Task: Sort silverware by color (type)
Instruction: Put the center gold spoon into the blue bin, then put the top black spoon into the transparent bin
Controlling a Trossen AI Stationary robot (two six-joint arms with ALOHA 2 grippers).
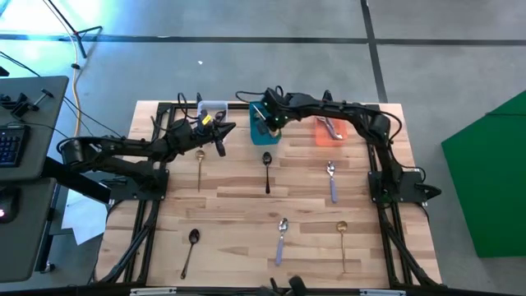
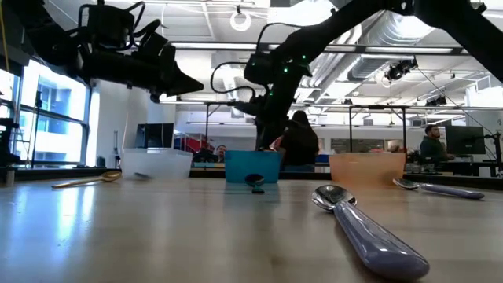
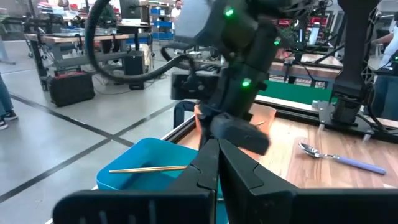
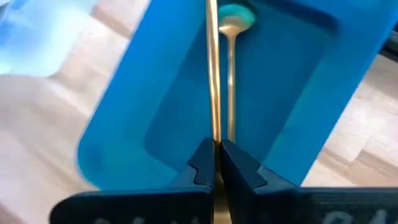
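Note:
My right gripper (image 4: 216,163) is shut on a gold spoon (image 4: 212,74) over the teal bin (image 1: 265,131). A second gold spoon's bowl (image 4: 235,16) seems to lie inside that bin. My left gripper (image 3: 213,163) is shut and empty, in the air between the clear bin (image 1: 212,109) and the teal bin (image 3: 134,165). On the table lie two gold spoons (image 1: 200,164) (image 1: 343,240), two black spoons (image 1: 267,169) (image 1: 190,247) and two silver spoons with lavender handles (image 1: 331,180) (image 1: 281,238). Silver spoons (image 1: 331,127) lie in the orange bin (image 1: 320,138). My right gripper pinches the gold spoon's slim handle (image 4: 214,138) between its two fingers. The fingers come from above and cross the handle, which lies about level and sticks out sideways from them. The spoon is clear of the table, over the teal bin's opening.
The three bins stand in a row along the table's far edge. Both arms are close together there, my left gripper just left of the teal bin. The loose spoons lie spread over the middle and near half of the table (image 1: 238,205). People show in the room behind.

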